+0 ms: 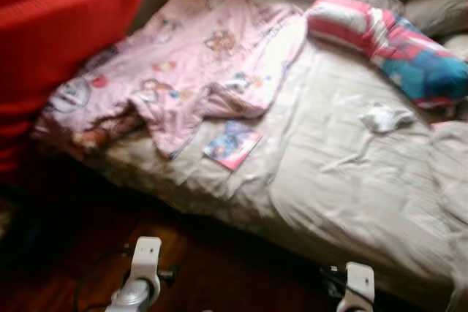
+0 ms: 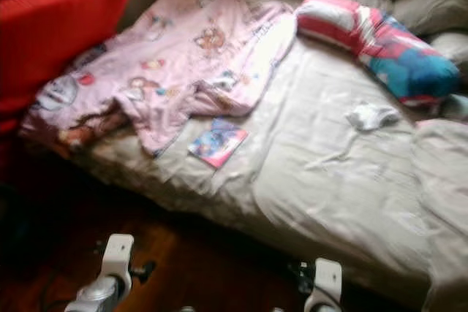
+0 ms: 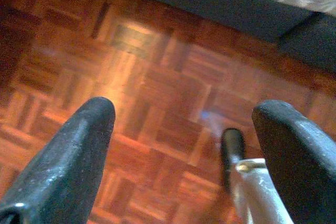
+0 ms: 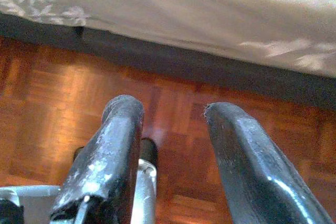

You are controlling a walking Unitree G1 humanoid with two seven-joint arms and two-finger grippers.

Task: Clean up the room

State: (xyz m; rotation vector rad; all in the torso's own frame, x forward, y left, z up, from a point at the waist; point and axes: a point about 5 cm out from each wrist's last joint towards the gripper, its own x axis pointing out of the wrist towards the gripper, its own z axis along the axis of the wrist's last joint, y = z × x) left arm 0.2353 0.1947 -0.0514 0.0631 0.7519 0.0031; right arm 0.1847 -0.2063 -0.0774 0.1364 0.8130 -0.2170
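While blur hides its print, a booklet [image 1: 232, 145] lies on the bed [image 1: 344, 173].

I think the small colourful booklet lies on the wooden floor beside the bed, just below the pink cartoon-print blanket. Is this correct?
Not quite. The small colourful booklet lies on the beige bed cover, not on the wooden parquet floor. It does sit just below the pink cartoon-print blanket. The left eye view shows this.
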